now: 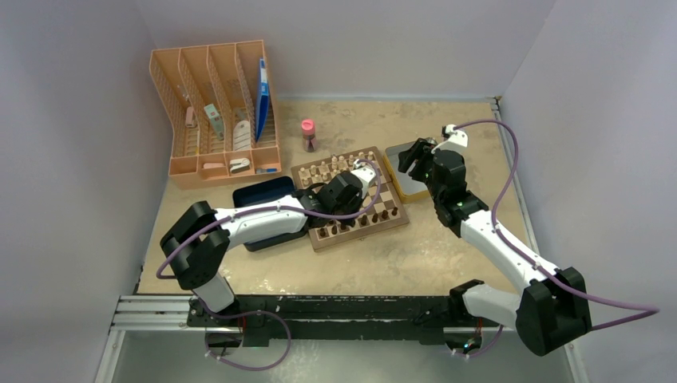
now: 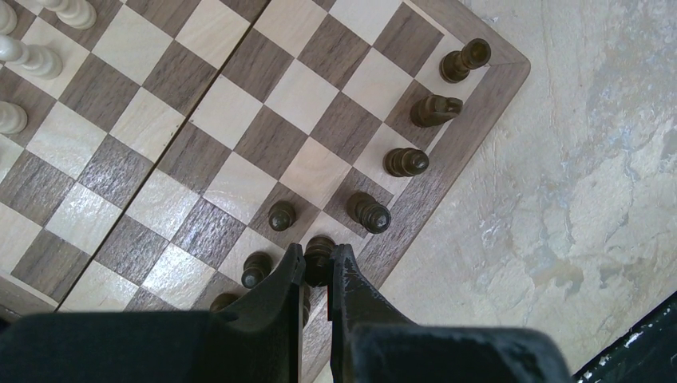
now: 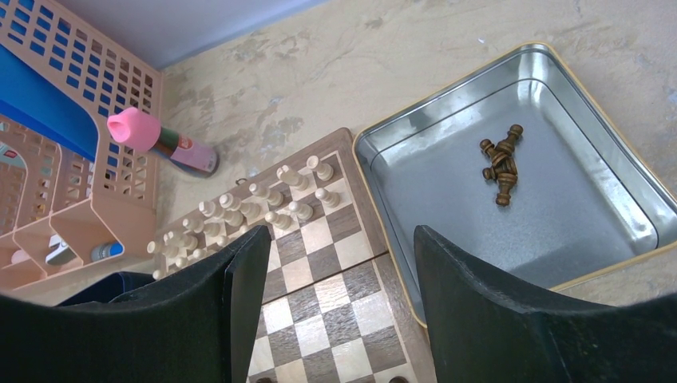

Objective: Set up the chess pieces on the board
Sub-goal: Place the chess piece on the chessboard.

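- Dark piece [image 2: 319, 252], bottom centre, left wrist view: base hidden btw left gripper [image 2: 317, 267] fingers.
- Pale pieces [image 2: 11, 116], upper left: cut by edge.
- Top view: board [image 1: 386, 197] middle under left arm [image 1: 263, 217]; piece types too small.
- Tin [image 3: 575, 215]: dark pile [image 3: 500, 162], count unclear.

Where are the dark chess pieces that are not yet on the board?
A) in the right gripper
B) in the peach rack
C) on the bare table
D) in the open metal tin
D: the right wrist view shows dark chess pieces heaped on the floor of the metal tin beside the board.
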